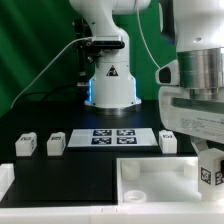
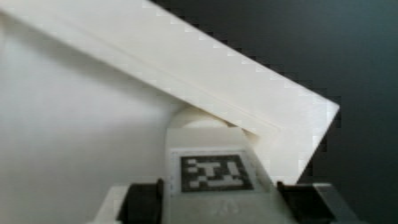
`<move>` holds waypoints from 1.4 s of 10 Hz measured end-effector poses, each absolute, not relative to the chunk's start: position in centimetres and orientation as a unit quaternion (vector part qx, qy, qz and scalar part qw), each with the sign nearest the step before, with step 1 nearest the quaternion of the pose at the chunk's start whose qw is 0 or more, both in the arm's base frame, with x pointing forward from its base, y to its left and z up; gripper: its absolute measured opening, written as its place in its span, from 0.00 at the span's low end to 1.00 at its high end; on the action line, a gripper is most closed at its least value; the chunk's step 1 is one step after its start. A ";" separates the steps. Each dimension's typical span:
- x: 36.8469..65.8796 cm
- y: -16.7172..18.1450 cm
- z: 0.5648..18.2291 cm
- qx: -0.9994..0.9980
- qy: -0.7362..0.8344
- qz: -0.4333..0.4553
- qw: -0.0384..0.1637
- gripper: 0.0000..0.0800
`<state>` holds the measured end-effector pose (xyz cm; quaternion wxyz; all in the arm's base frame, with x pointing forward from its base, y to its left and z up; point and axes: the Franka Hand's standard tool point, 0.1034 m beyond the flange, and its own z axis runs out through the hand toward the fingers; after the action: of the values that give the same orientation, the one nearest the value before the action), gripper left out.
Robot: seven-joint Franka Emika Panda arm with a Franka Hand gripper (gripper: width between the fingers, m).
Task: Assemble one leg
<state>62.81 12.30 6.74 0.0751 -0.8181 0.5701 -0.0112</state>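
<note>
My gripper (image 1: 207, 168) is shut on a leg (image 1: 209, 174), a small white block with a black-and-white tag, at the exterior view's right edge over the near right corner of the white tabletop (image 1: 150, 186). In the wrist view the leg (image 2: 214, 160) sits between my two dark fingers (image 2: 150, 200), and its far end points at the raised rim at a corner of the tabletop (image 2: 196, 75). I cannot tell whether the leg touches the tabletop. Three more legs lie loose on the black table: two at the left (image 1: 24, 146) (image 1: 55, 144) and one near the gripper (image 1: 168, 141).
The marker board (image 1: 112, 136) lies flat behind the tabletop, in front of the arm's white base (image 1: 110, 85). A white bar (image 1: 5, 180) stands at the left edge. Cables hang at the back.
</note>
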 end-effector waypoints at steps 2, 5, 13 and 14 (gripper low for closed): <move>62.9 12.8 6.6 -0.707 0.702 0.008 0.088 0.37; 63.3 13.1 6.5 -0.566 0.817 0.019 0.112 0.37; 62.0 12.2 6.0 -0.817 0.573 0.017 0.068 0.80; 62.2 12.1 6.0 -0.845 0.530 0.009 0.070 0.81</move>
<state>62.22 12.14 6.01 0.0695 -0.8449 0.5304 0.0085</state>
